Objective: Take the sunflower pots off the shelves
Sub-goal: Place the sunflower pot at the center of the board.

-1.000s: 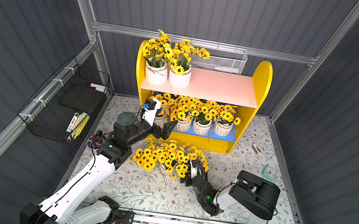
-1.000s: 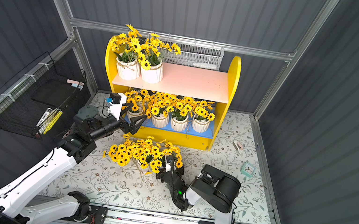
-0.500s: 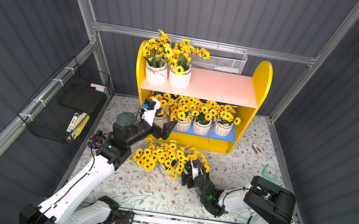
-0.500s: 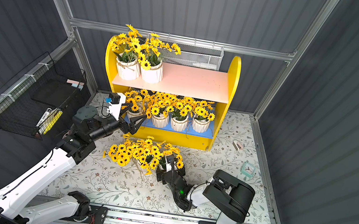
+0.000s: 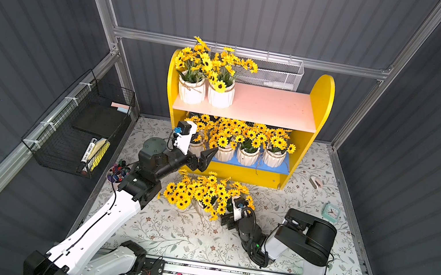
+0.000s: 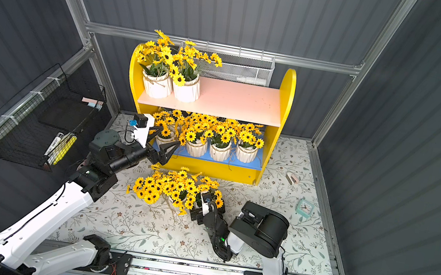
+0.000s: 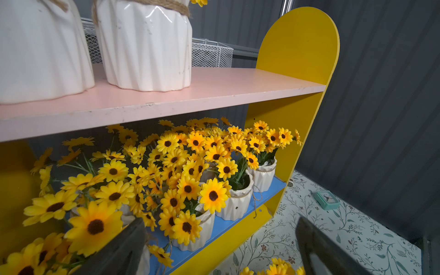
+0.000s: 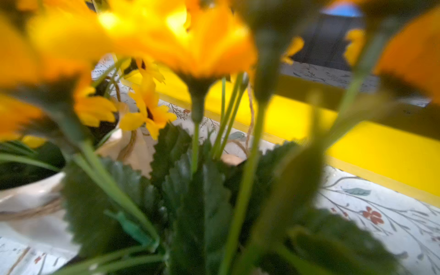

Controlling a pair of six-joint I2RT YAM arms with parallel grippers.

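The left pincer stood spread at the left end of the blue lower board, nothing pinched, the leftmost of four sunflower pots there just ahead of its jaws. The right pincer, jaws wide, lay low on the bench, buried under the blooms of two more pots standing there. Another two stood side by side on the pink upper board of the yellow shelves. The label on the marker in the black wire basket was too small to read.

yellow wooden two-tier unit, upright, 12 o'clock | white ribbed ceramic sunflower pots, twine-rimmed | two on pink upper board, 9 o'clock end | four along blue lower board | two off, unit's 6 o'clock
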